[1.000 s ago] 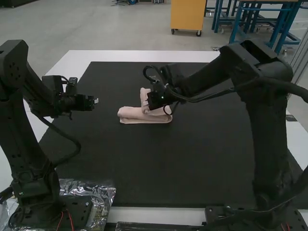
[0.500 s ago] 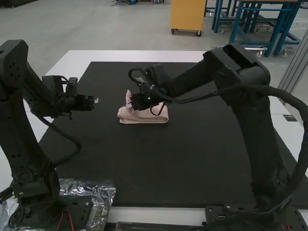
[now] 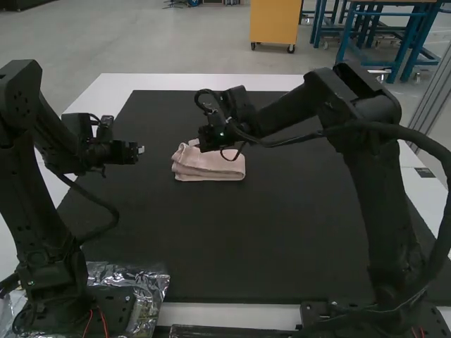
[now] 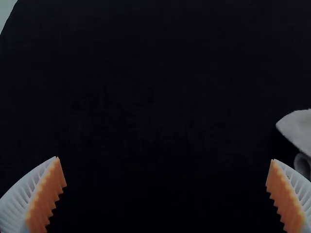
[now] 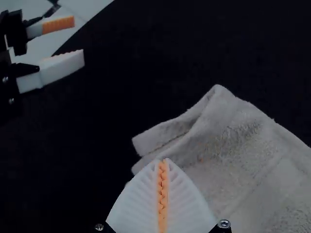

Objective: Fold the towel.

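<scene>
The pale pink towel [image 3: 211, 165] lies folded in a compact, layered bundle on the dark mat, with a small raised edge at its back left. My right gripper [image 3: 195, 143] is over that back left part. In the right wrist view my right gripper [image 5: 163, 161] has its pads pressed together in front of the towel [image 5: 243, 160], with no cloth visible between them. To the towel's left, my left gripper [image 3: 141, 149] hangs apart from it. In the left wrist view my left gripper [image 4: 166, 160] is wide open, and part of the towel [image 4: 299, 130] shows beyond one finger.
The dark mat [image 3: 232, 239] covers most of the white table [image 3: 204, 82]. A crinkled clear plastic bag [image 3: 151, 282] lies by the left arm's base at the near edge.
My right gripper has moved left with a standing part of the towel, then up slightly. That part now lies down over the bundle. The left arm has hardly moved.
</scene>
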Action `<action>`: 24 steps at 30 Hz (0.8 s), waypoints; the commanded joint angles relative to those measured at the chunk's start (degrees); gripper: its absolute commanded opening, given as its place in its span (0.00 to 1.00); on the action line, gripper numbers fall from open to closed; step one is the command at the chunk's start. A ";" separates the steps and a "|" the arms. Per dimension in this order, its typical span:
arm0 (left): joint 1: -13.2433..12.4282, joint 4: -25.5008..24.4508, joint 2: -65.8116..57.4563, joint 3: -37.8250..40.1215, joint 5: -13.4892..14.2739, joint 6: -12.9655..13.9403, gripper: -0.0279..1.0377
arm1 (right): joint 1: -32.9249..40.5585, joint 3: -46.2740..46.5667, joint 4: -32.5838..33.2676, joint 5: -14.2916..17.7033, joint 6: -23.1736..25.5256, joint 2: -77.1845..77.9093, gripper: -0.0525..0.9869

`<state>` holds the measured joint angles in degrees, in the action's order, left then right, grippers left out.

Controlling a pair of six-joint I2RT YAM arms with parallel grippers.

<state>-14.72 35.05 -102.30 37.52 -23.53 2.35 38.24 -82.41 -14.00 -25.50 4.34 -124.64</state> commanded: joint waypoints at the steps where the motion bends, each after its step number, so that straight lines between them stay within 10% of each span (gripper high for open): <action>1: 0.04 0.99 2.28 -0.34 0.50 0.55 0.94 | -1.41 1.55 -1.73 -2.45 0.14 1.86 0.03; 24: 3.21 4.24 6.15 -0.34 2.61 -0.15 0.94 | -4.14 5.60 -20.89 -4.47 0.41 -10.36 0.03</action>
<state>-12.45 38.39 -98.48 37.15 -22.33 2.31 35.20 -77.56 -33.67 -28.80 4.54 -134.28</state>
